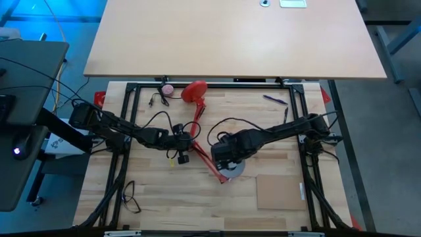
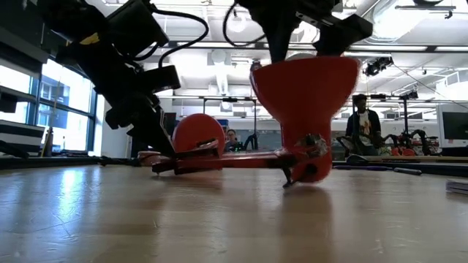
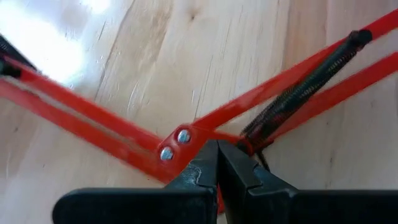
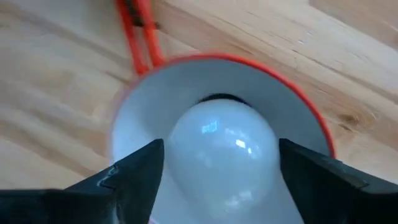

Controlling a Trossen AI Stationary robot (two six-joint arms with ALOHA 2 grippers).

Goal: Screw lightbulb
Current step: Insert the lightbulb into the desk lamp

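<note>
While the table (image 1: 158, 197) carries a red lamp (image 1: 197, 122) lying flat across its middle, both arms reach in over it from either side. The lamp's round base (image 1: 195, 89) lies at the far edge, and its thin struts run toward the near side, where the shade (image 2: 307, 95) opens upward under the right arm. The left gripper (image 3: 217, 163) is closed, its fingers pressed together at the lamp's elbow joint, right against the two screws where the struts meet. The right gripper (image 4: 221, 165) hangs straight above the shade, with its fingers (image 4: 134, 171) spread wide on either side of the bulb (image 4: 221, 155). The bulb sits inside the shade's white interior, its rounded end facing the wrist camera; whether the fingers touch the glass, I cannot tell. A small pink ball (image 1: 168, 88) lies just beside the lamp's base.
</note>
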